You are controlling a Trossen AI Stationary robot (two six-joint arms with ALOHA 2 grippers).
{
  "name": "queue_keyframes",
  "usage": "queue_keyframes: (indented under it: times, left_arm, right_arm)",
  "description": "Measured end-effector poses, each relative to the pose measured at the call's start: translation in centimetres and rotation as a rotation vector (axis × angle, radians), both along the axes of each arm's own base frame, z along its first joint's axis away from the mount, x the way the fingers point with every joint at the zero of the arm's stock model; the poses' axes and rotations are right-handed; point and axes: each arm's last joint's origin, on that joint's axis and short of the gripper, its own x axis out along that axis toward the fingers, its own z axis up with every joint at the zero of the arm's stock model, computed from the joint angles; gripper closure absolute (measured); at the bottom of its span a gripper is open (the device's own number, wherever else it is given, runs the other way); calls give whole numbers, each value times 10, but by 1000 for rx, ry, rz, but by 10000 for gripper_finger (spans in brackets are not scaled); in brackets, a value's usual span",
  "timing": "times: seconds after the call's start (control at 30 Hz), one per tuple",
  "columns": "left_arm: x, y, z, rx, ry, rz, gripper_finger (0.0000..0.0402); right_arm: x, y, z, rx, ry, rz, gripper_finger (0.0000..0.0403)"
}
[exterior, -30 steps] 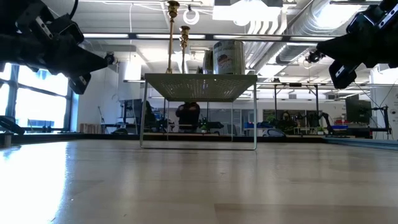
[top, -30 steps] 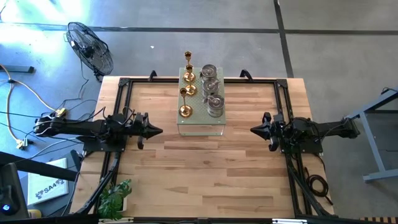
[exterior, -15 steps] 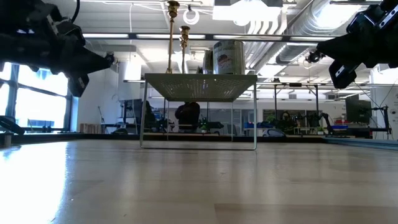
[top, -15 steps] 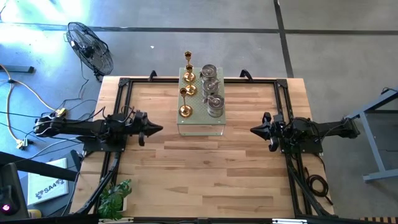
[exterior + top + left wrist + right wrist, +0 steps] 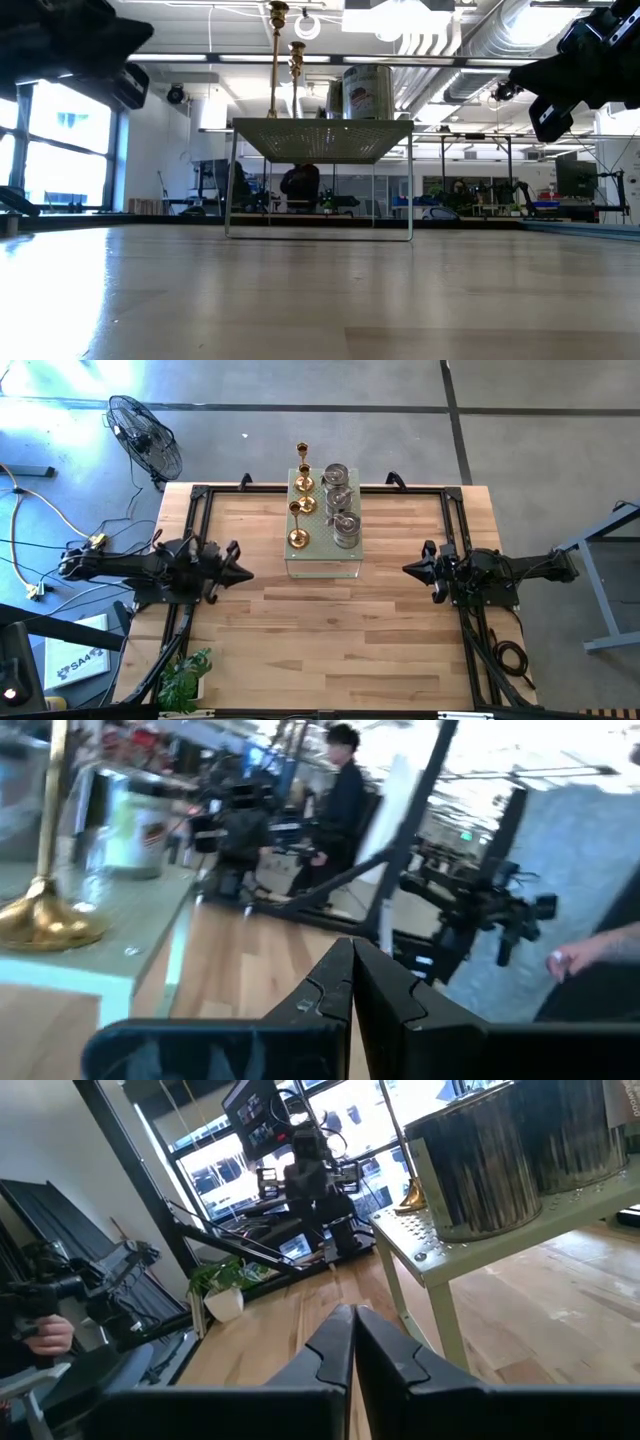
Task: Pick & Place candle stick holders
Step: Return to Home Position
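Left arm stretched low and level along the left side of the light wooden table point(image 5: 330, 645), aimed inward toward the middle. Left gripper point(image 5: 246, 572) poised above the boards, short of the shelf and apart from it, clenched on nothing: dark fingers point(image 5: 328, 982) pressed flat together in the left wrist view. Right arm mirrored on the opposite side, equally level, aimed back toward the left one. Right gripper point(image 5: 407, 569) likewise above bare wood, apart from the shelf, clamped tight and empty, fingers point(image 5: 333, 1338) meeting along one line in the right wrist view. In the low view, both seen high off the tabletop, flanking the shelf from either edge of the picture.

Between the two, at the far middle of the table: a pale green perforated metal shelf point(image 5: 322, 567) on thin legs, open underneath. On its top, toward the left arm's side, shiny gold candle stick holders point(image 5: 298, 538) with round bases and thin stems, upright, in a line running front to back. Just beside them, toward the right arm's side, three squat silver cylindrical holders point(image 5: 345, 528) in a parallel line, close together. All of these resting on the shelf top, well clear of either claw.

Beyond the table, in the left wrist view, a person point(image 5: 345, 790) in dark clothing, standing.
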Motion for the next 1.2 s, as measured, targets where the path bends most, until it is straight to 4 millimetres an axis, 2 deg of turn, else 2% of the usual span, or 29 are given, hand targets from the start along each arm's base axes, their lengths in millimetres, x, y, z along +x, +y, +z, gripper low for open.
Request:
queue_keyframes:
  times: [0.2, 0.43, 0.57, 0.87, 1.2]
  left_arm:
    - [-10, -8, 5, 54, -83, -73, 396]
    - [-21, -16, -4, 84, -18, -164, 396]
    - [-20, -18, -9, 103, 29, -175, 396]
    - [-19, -11, -23, 75, 207, 43, 396]
    - [-18, -11, -25, 114, 242, 59, 396]
  right_arm:
    - [0, 0, 0, 0, -2, 0, 394]
    - [0, 0, 0, 0, -4, 0, 398]
    - [0, 0, 0, 0, -3, -1, 395]
    - [0, 0, 0, 0, -1, 1, 393]
    - [0, 0, 0, 0, 0, 1, 397]
